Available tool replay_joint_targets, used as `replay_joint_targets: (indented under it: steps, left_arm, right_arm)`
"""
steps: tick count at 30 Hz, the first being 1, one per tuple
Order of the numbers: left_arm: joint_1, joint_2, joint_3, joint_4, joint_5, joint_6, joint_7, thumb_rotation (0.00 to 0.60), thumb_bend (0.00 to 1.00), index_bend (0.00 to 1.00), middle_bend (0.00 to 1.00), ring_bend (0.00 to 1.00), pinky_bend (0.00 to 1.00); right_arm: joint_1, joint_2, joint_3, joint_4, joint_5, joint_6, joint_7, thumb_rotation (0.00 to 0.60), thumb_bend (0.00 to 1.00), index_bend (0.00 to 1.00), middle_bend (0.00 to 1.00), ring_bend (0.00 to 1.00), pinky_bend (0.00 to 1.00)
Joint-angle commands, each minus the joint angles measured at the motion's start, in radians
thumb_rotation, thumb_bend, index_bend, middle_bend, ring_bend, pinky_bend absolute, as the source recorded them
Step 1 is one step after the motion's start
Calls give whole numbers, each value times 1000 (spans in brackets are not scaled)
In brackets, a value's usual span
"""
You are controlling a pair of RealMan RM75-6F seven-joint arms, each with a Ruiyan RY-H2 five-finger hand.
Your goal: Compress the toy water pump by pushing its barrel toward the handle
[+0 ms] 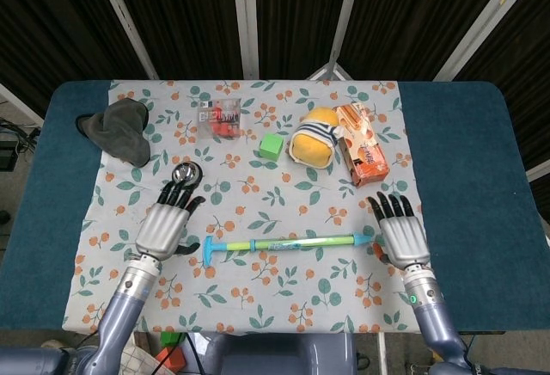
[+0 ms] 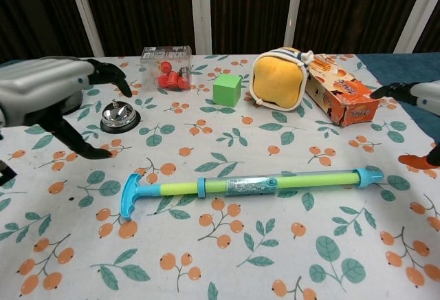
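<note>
The toy water pump [image 1: 284, 243] [image 2: 247, 184] lies flat on the floral cloth, free of both hands. Its blue handle [image 2: 130, 194] is at the left end. A green rod runs from it into the clear barrel [image 2: 295, 181], which ends in a blue tip at the right. My left hand [image 1: 168, 221] [image 2: 48, 100] hovers left of the handle with its fingers apart and holds nothing. My right hand [image 1: 401, 232] [image 2: 421, 97] sits right of the barrel tip, fingers spread, also holding nothing.
A silver call bell [image 2: 119, 115] sits near my left hand. At the back stand a clear box of red pieces [image 2: 166, 69], a green cube [image 2: 227, 89], a yellow pouch [image 2: 280, 78] and an orange carton [image 2: 338, 93]. A grey cloth [image 1: 120, 128] lies at back left.
</note>
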Motion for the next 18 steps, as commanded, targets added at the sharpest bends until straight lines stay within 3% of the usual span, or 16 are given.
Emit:
replay_joint_targets:
  steps: [1, 4, 11, 18]
  left_arm:
    - [93, 132, 72, -51, 122, 59, -144, 600, 200, 230, 54, 0, 0]
    - [159, 213, 135, -35, 215, 108, -230, 600, 200, 209, 39, 0, 0]
    - [278, 306, 221, 32, 354, 214, -394, 600, 199, 65, 0, 0, 0]
    - [416, 353, 259, 185, 440, 350, -589, 600, 185, 0, 0, 0, 0]
  right_arm:
    - [-60, 73, -32, 23, -72, 21, 111, 600, 357, 0, 0, 0, 0]
    - [-116, 120, -59, 59, -166, 68, 215, 600, 357, 0, 0, 0, 0]
    - [-221, 182, -100, 116, -291, 170, 389, 600, 357, 0, 0, 0, 0]
    - [-324, 237, -131, 171, -384, 273, 481, 600, 357, 0, 0, 0, 0]
